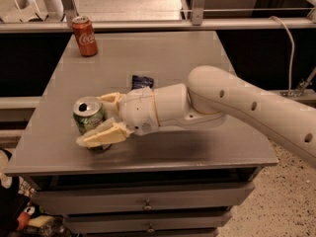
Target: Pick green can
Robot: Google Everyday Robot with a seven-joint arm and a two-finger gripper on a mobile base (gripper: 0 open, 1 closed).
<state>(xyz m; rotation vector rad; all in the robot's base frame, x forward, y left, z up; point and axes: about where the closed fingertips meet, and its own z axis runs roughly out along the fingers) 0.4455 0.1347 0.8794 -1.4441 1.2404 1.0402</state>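
Note:
The green can (87, 110) stands upright near the front left of the grey table (163, 53); its silver top with the tab hole shows. My gripper (94, 120) has come in from the right and is around the can. One cream finger (111, 98) lies behind the can and the other finger (102, 135) crosses its lower front. The gripper is still closing on the can. The can's base still rests on the table.
A red Coca-Cola can (85, 36) stands at the far left corner. A small dark blue packet (142, 80) lies mid-table, just behind my wrist. The table has drawers below; a metal rail runs behind it.

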